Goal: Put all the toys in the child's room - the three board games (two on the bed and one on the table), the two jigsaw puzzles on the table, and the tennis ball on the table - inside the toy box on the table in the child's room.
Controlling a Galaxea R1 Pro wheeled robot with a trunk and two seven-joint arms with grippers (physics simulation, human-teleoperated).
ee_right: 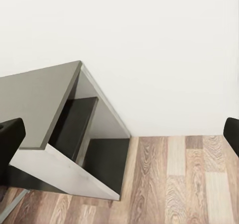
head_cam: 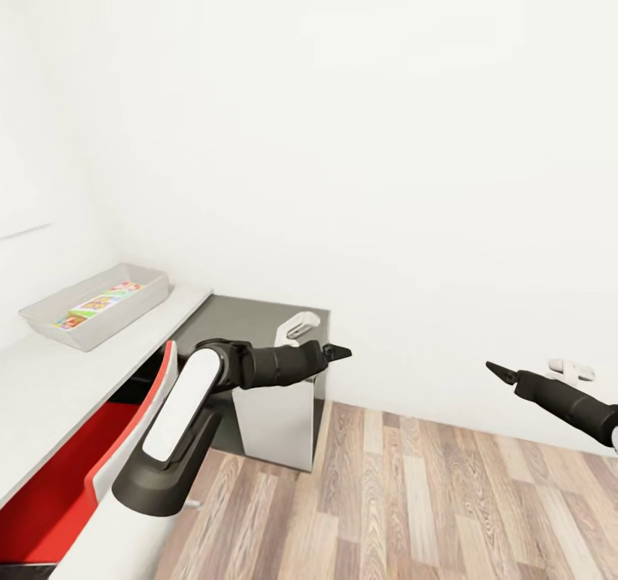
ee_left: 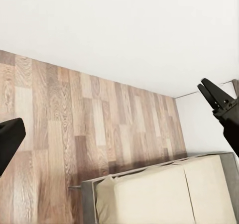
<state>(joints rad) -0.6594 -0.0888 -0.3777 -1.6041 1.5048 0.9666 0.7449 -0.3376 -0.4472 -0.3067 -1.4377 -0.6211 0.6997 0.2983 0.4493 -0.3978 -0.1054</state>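
While both arms hang in the air with nothing in their grasp, one toy box (head_cam: 39, 318) sits on the table (head_cam: 51, 391), holding colourful flat items.

The toy box lies on the light-grey top, its long axis running along the table's near edge; inside it, three bright pieces (head_cam: 96, 305) lie in a row along that axis. Beyond the box, the table's dark-grey section (head_cam: 249, 318) adjoins. The left gripper (head_cam: 336, 353) hovers past that section; its fingers are wide open. The right gripper (head_cam: 498, 372), well apart from the table, is likewise open.

Light-grey toy box (head_cam: 51, 323), dark-grey-topped table (head_cam: 249, 318), brown wood-grain floor (head_cam: 429, 494), white wall (head_cam: 386, 134)
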